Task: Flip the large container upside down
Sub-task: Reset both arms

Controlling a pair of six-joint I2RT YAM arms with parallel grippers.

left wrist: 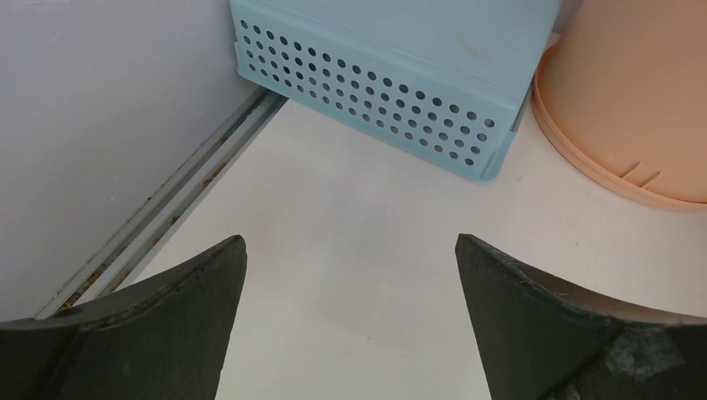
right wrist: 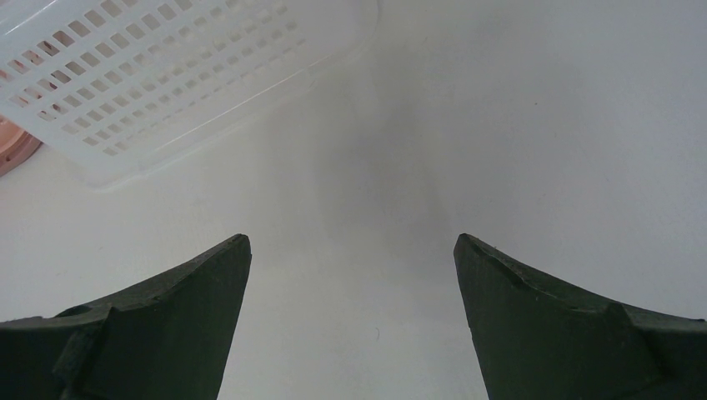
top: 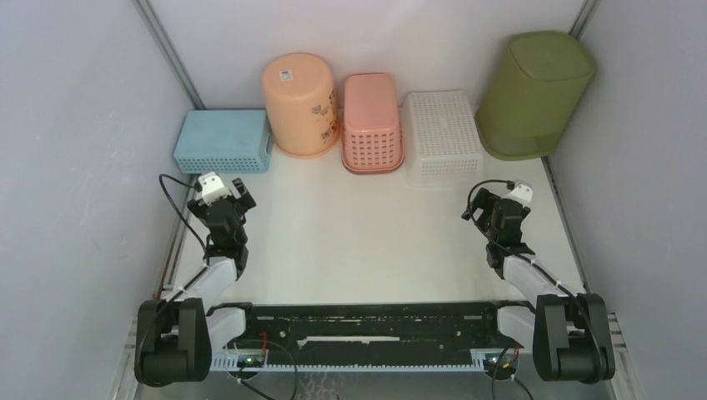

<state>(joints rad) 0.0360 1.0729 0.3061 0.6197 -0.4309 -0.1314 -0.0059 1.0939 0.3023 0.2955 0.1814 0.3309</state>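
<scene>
Left claw: jaws spread wide, holding nothing, above the bare surface, near the blue perforated basket. Right claw: jaws spread wide, holding nothing, near the white lattice basket.

Five containers line the far edge, one of each. From left to right:
- blue perforated basket
- peach bucket, closed end up
- pink slotted basket
- white lattice basket
- olive-green large container

The large container stands in the far right corner, closed end up and wider end down. No container's interior is visible.
</scene>
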